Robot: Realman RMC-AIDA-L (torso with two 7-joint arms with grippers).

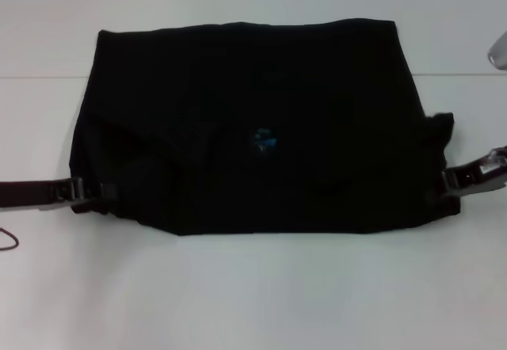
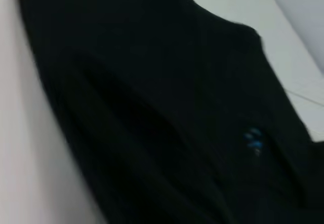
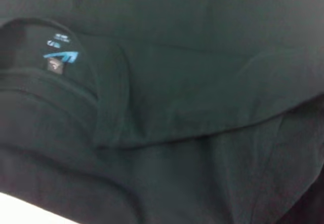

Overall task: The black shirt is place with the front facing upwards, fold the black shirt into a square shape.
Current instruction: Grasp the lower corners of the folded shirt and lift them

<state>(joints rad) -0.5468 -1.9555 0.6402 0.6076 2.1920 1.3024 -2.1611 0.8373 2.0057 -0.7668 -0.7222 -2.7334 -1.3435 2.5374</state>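
Head view: black shirt [image 1: 253,128] between claws.

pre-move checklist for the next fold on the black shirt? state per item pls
1. Black shirt spread out wide on the white table: ok.
2. Left pincer at the shirt's left near corner: ok.
3. Right pincer at the shirt's right edge: ok.
4. Both pincers actually shut on cloth: cannot tell, fingertips merge with the dark fabric.
5. Square shape: not ok, the shirt is wider than deep and the left side looks rumpled.
6. Blue neck label showing near the middle on top, "FREE!" print not visible: ok as reference.
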